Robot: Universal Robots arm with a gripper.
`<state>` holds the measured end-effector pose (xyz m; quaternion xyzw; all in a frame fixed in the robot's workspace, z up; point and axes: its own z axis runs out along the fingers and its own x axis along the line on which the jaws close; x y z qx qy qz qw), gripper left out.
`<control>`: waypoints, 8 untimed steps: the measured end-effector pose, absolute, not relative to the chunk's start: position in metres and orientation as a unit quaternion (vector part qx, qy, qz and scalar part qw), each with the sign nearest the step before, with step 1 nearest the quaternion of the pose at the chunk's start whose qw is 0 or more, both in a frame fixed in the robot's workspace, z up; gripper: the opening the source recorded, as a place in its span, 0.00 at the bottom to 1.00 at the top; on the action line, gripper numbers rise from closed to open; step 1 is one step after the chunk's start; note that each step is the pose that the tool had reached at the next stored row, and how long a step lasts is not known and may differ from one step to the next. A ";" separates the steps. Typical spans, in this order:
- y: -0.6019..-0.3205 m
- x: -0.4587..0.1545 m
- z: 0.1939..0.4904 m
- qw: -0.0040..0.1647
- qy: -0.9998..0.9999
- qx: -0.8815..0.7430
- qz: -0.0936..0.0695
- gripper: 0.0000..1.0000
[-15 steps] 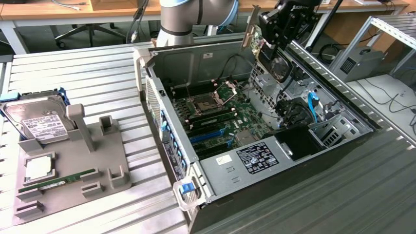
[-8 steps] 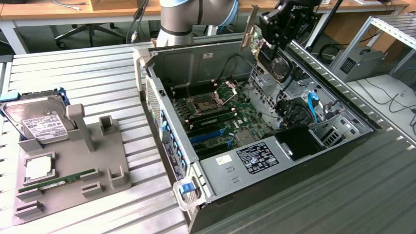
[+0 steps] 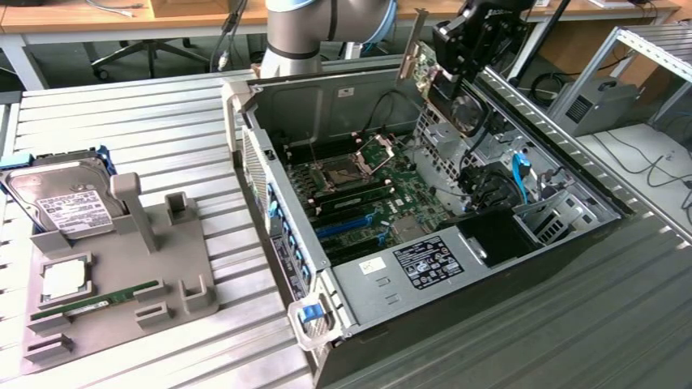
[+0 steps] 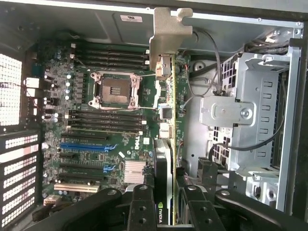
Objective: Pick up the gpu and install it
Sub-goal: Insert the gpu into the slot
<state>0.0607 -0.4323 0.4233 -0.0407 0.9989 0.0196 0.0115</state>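
The gpu (image 3: pixel 456 109) hangs tilted above the far side of the open computer case (image 3: pixel 357 284), its silver bracket (image 3: pixel 414 44) pointing up. My gripper (image 3: pixel 459 65) is shut on the card from above. In the wrist view the gpu (image 4: pixel 163 154) is seen edge-on between my black fingers (image 4: pixel 139 207), with its bracket (image 4: pixel 166 36) at the far end. The card floats over the motherboard (image 4: pixel 96 120), apart from it. The blue expansion slots (image 4: pixel 84 147) lie off to one side of the card's edge.
A metal drive cage (image 4: pixel 260 110) and loose cables (image 4: pixel 216 62) sit close beside the card inside the case. On the exterior view's left, a grey fixture (image 3: pixel 162 267) holds a hard drive (image 3: pixel 65 203), a processor (image 3: pixel 65 279) and a green memory stick (image 3: pixel 92 304).
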 end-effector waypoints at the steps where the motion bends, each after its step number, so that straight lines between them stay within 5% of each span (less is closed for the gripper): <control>1: -0.432 0.061 0.423 0.011 0.999 -0.044 0.020 0.27; 8: -0.432 0.061 0.423 0.011 0.997 -0.071 0.020 0.27</control>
